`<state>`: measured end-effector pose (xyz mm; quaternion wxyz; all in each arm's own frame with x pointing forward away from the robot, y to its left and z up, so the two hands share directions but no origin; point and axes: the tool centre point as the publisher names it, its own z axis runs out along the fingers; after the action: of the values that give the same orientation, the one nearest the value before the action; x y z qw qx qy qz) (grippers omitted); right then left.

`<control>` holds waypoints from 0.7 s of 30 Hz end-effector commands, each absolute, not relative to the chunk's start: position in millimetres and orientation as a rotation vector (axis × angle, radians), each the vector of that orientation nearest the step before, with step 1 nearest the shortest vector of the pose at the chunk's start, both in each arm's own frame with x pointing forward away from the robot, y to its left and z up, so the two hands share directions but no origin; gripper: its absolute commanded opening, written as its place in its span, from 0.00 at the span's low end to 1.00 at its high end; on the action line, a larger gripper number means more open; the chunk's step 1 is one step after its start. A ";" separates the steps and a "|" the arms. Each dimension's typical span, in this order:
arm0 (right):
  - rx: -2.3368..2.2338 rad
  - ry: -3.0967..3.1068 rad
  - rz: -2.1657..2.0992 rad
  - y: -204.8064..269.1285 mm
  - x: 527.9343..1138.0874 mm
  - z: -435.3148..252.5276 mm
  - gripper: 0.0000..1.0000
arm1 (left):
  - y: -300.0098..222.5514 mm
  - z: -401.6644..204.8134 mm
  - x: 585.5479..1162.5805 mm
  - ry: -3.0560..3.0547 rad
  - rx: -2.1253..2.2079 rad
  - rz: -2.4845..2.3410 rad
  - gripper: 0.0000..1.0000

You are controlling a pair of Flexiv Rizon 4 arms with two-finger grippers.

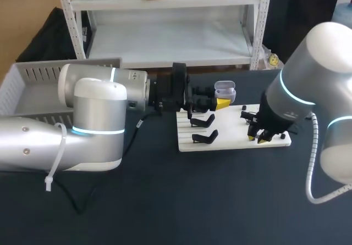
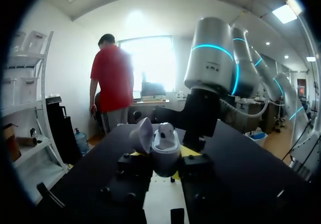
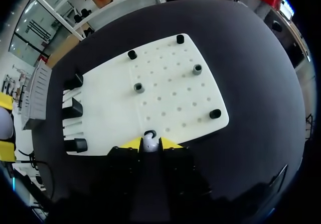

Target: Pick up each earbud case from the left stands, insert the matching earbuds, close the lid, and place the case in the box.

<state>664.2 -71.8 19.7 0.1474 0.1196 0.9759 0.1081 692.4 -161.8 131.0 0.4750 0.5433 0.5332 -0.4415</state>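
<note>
Left gripper [image 2: 163,168] clamps the open case [image 2: 161,151], lid up, above the white board's [image 1: 231,131] far edge. Right gripper [image 3: 149,144] pinches an earbud [image 3: 149,142] between narrow fingers, low over the board's near edge. Black stands [image 1: 204,129] sit on the board's left part, clear of both.

Your desk [image 1: 220,201] is covered in dark cloth. A white perforated board [image 3: 165,98] lies flat on it, and the right gripper [image 3: 149,142] hangs over the board's near edge, with most of the board ahead of it. Short dark pegs [image 3: 139,88] stand on the board ahead of that gripper. Black stands [image 3: 71,108] line the board's side just below the left gripper [image 1: 220,103]. A grey slatted box [image 1: 33,91] rests on the desk back behind the left gripper, well apart from the board.
</note>
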 end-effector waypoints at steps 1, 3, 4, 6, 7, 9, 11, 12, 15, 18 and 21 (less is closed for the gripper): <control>0.347 2.812 0.305 -70.6 664.9 19.2 0.00 | -162.3 131.1 693.0 1.305 1.329 -1.079 0.00; 0.349 2.813 0.304 -70.6 664.5 19.6 0.00 | -162.3 131.1 693.0 1.305 1.329 -1.079 0.00; 0.349 2.813 0.303 -70.8 664.0 20.4 0.00 | -162.3 131.1 693.0 1.305 1.329 -1.079 0.00; 0.353 2.813 0.304 -71.4 662.9 23.0 0.00 | -162.3 131.1 693.0 1.305 1.329 -1.079 0.00; 0.354 2.813 0.305 -71.6 662.5 23.9 0.00 | -162.3 131.1 693.0 1.305 1.329 -1.079 0.00; 0.356 2.810 0.306 -72.3 662.5 24.9 0.00 | -162.3 131.1 693.0 1.305 1.329 -1.079 0.00; 0.364 2.804 0.305 -73.0 662.0 27.4 0.00 | -162.3 131.1 693.0 1.305 1.329 -1.079 0.00; 0.365 2.803 0.306 -73.2 661.5 28.8 0.00 | -162.3 131.1 693.0 1.305 1.329 -1.079 0.00; 0.361 2.794 0.304 -73.7 659.4 34.4 0.00 | -162.3 131.1 693.0 1.305 1.329 -1.079 0.00; 0.349 2.781 0.285 -76.6 656.6 43.7 0.00 | -162.3 131.1 693.0 1.305 1.329 -1.079 0.00; 0.331 2.777 0.252 -81.6 652.9 56.8 0.00 | -162.3 131.1 693.0 1.305 1.329 -1.079 0.00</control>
<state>664.9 -76.4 41.9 0.1583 0.1162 0.9758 0.0964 692.4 -161.8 131.0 0.4750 0.5433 0.5332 -0.4415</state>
